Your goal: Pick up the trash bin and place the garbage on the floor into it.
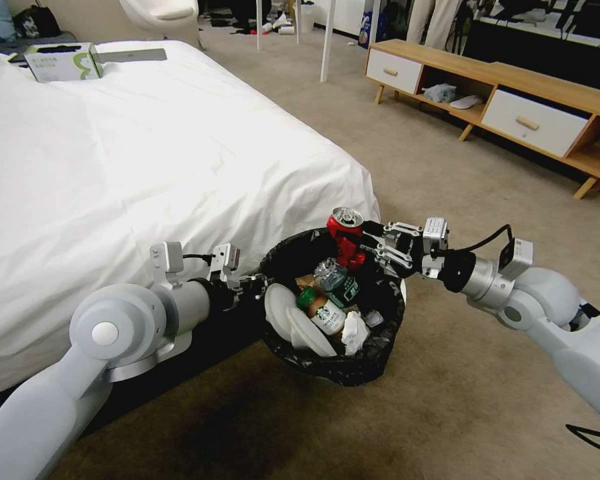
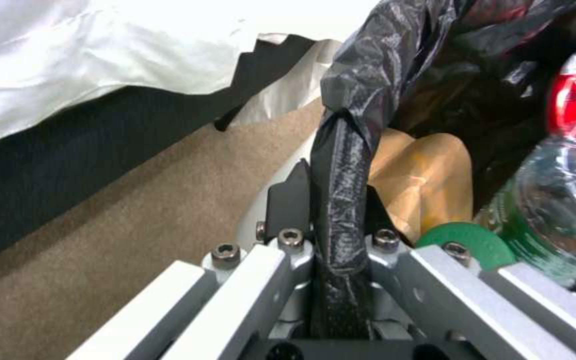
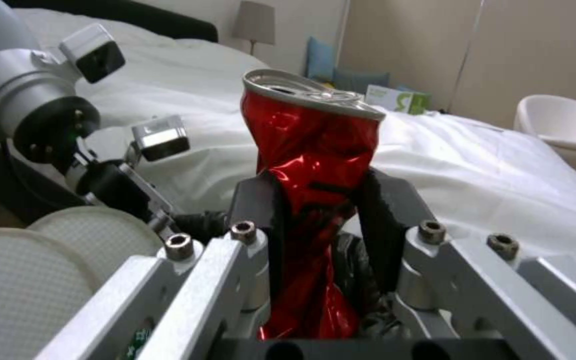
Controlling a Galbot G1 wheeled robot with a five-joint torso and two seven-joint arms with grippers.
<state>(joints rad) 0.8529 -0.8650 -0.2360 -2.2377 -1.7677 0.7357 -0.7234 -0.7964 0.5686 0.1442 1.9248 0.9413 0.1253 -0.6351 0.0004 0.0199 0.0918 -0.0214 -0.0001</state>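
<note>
This is a bedroom in a home or a mock-up of one: a large bed (image 1: 113, 167) with a white sheet takes up the left side, standing on beige carpet (image 1: 447, 373). Along the far right wall runs a low wooden sideboard (image 1: 513, 100) with white drawers and open shelves. A bedside lamp (image 3: 256, 25), blue pillows (image 3: 331, 67) beyond the far side of the bed and a white chair (image 3: 565, 127) complete the furnishing.
</note>
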